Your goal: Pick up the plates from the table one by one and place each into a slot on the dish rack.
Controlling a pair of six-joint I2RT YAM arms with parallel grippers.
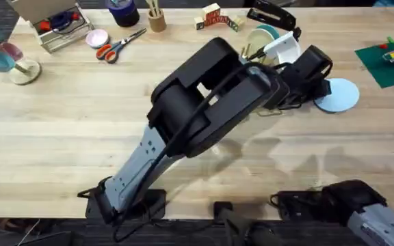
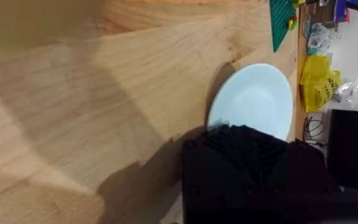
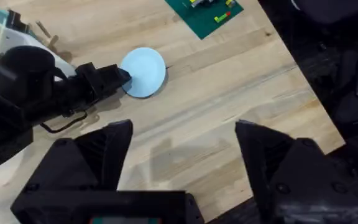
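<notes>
Looming large and dark under the overhead camera, the left arm [image 1: 211, 96] stretches from its base at the lower left across the middle of the large light wooden butcher-block table [image 1: 60, 123] toward the far right; its left gripper [image 1: 323, 82] meets the near-left edge of the small flat round pale sky-blue plastic plate [image 1: 339, 94], which lies flat on the wood; in the right wrist view that gripper's black tip [image 3: 118, 77] touches the plate's rim [image 3: 144, 72]; its fingers are shut, but whether they are pinching the rim I cannot tell, since the left wrist view shows only a black mass overlapping the plate's edge [image 2: 257, 96].

Beside the arm's far end, partly hidden behind it, stands the small light-wood dish rack of upright dowel pegs [image 1: 258, 51]; a cream-yellow plate [image 1: 257, 35] sits at the rack with a darker teal plate [image 1: 271, 30] just behind it; which slot holds the cream one I cannot tell.

At the lower right the right arm [image 1: 361, 208] rests low by its base; the right gripper [image 3: 182, 155] hangs above bare wood with its black fingers [image 3: 98, 155] spread wide, holding nothing; a green baseplate [image 1: 385, 65] lies near the table's right edge, well apart from the blue plate.
</notes>
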